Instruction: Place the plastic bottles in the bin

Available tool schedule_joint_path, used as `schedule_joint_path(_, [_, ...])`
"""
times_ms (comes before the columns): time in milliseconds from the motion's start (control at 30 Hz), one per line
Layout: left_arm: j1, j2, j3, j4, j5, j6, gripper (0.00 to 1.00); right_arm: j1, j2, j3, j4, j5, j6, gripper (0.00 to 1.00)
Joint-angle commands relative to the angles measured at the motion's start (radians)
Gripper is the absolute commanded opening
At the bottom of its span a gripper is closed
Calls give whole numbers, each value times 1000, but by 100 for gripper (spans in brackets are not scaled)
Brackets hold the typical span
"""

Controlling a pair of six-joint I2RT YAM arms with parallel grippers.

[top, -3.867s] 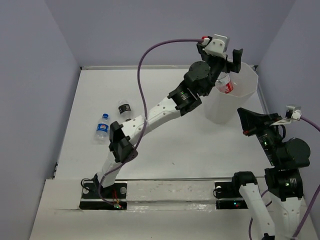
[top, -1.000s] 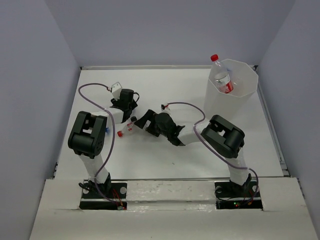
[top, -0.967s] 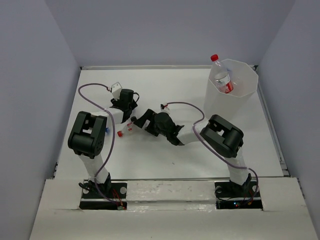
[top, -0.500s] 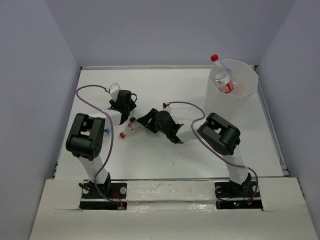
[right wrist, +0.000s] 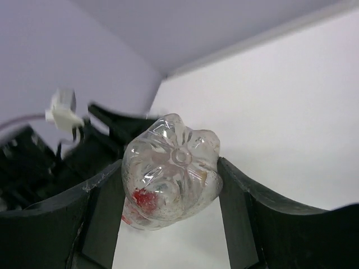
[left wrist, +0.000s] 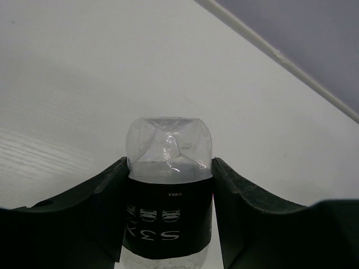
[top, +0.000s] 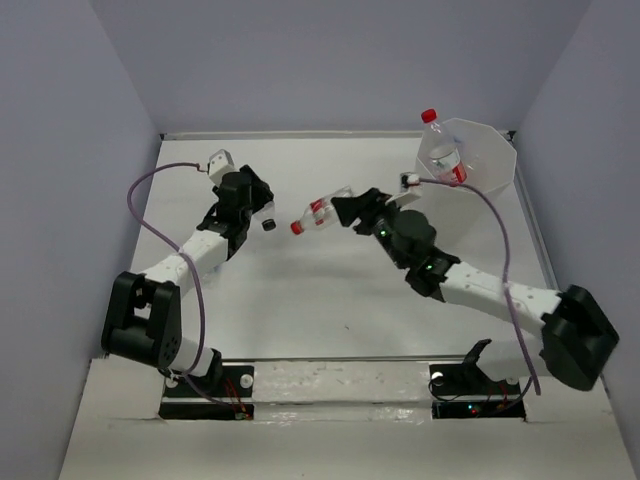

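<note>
Right gripper [top: 341,205] is clamped round the body of a red-capped bottle [top: 316,211], which looks lifted off the table [top: 330,300]. The bottle's long axis runs 8 to 2 o'clock, cap at the 8 end. At 9 o'clock from it, the left gripper [top: 252,207] pinches a black-labelled bottle [left wrist: 168,168], though the top view barely shows that one. The bin [top: 503,140] sits farther out at 2 o'clock, with one bottle [top: 445,155] leaning inside. The right arm's nearer, so I'd guess it drops first.
</note>
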Motion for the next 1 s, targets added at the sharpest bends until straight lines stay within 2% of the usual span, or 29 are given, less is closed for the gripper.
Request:
schedule_joint_path(0, [-57,-112,21,24,72,-7,40,-157,-284,89,-159,156,-329,42])
schedule_joint_path(33, [-74,-126,36,22,65,-2,40,-182,-356,120,-185,175,-445,42])
schedule_joint_path(100, [-126,-148,55,24,63,4,40,-230,-379,243,-258,290,-570,42])
schedule_joint_path(133, [-143,-166,61,32,65,5,40,-275,-382,275,-258,333,-700,41])
schedule_joint_path(200, [-189,-189,79,48,88,5,40,-346,-364,362,-256,380,-803,40])
schedule_joint_path(233, [-206,-194,88,71,103,5,40,-419,-357,386,-258,379,-855,39])
schedule_joint_path(400, [-278,-200,137,121,196,1,40,-574,-260,525,-300,328,-972,38])
schedule_joint_path(600, [-359,-186,245,138,259,36,40,-710,-107,639,-428,230,-999,38])
schedule_joint_path(767, [-417,-148,367,138,275,63,40,-710,-70,647,-514,177,-965,39])
schedule_joint_path(967, [-480,-65,510,136,275,103,40,-710,-83,569,-540,132,-879,41])
